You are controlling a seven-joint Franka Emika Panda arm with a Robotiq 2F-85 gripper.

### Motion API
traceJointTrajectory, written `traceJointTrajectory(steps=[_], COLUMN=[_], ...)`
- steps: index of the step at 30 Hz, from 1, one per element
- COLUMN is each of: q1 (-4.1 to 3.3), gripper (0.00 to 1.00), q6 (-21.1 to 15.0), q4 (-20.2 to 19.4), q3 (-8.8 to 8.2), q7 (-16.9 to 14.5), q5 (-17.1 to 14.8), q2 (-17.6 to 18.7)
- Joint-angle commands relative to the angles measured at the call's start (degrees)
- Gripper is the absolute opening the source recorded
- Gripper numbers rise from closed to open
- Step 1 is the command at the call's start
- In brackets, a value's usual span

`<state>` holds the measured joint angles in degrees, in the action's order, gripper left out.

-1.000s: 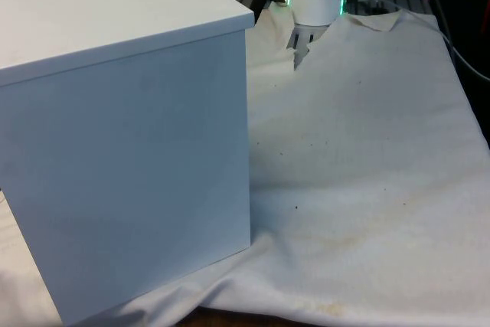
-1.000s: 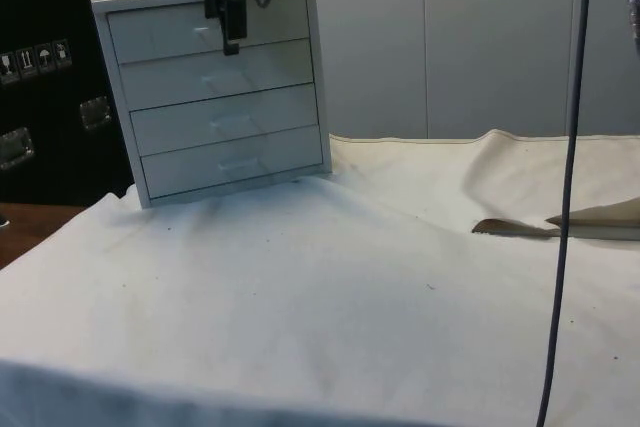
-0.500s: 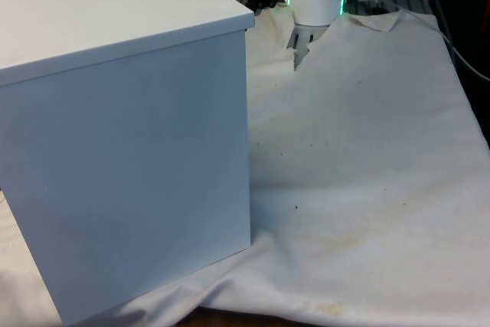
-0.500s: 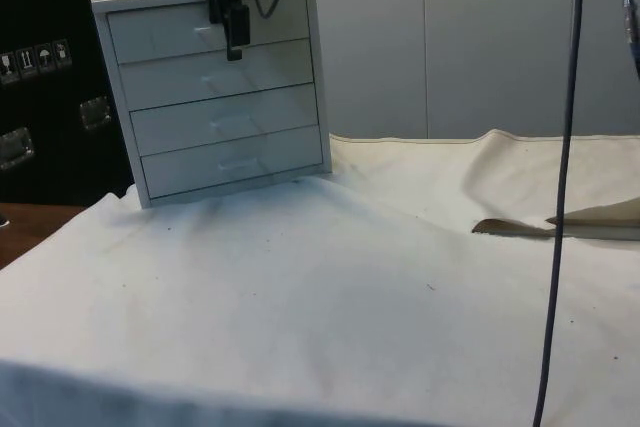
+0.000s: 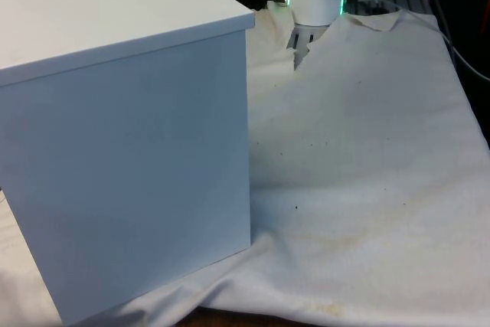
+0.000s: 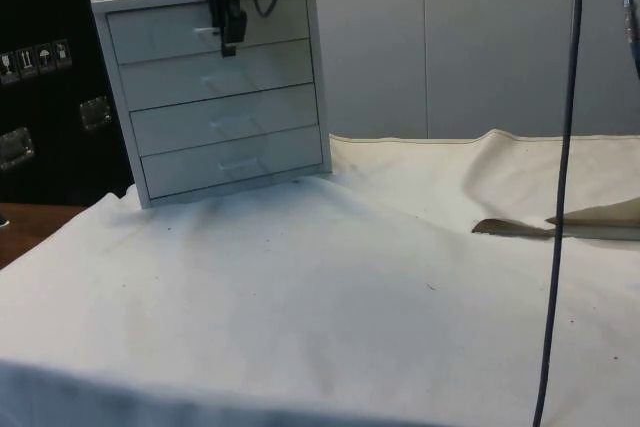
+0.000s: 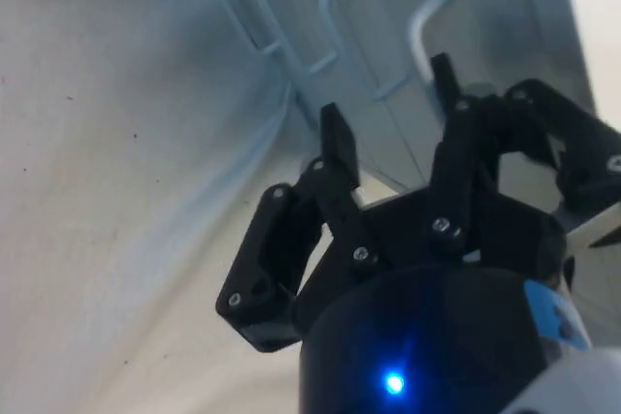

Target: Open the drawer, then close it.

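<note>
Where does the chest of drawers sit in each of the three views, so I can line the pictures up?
Front view: the chest of drawers takes the front view's left, showing plain panels.
Side view: it stands at the upper left, its four drawer fronts facing the camera.
Wrist view: its drawer fronts and handles lie just beyond the fingers.
Shared landmark: the white cloth it stands on.

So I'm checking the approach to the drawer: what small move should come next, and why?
Probably ease the gripper in toward the top drawer's handle until the open fingers straddle it. In the side view the gripper hangs before the top drawer, and every drawer of the chest of drawers looks shut.
</note>
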<state>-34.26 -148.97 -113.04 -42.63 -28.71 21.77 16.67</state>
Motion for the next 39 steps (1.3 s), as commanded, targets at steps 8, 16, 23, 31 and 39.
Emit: traceJointTrajectory(steps=[8, 16, 23, 31, 39], q1=[-0.17, -1.03, -1.72, -2.35, -2.64], gripper=[0.08, 0.0, 0.0, 0.0, 0.0], q6=[-1.3, -0.5, 0.0, 0.0, 0.2], q4=[0.1, -0.9, -2.8, -4.7, -6.4], q3=[-0.52, -1.2, -1.26, -0.86, 0.06], q7=[0.4, 1.1, 1.6, 2.8, 5.0], q5=[0.2, 1.3, 2.1, 3.2, 5.0], q2=[0.5, -1.7, -4.2, -6.2, -8.1])
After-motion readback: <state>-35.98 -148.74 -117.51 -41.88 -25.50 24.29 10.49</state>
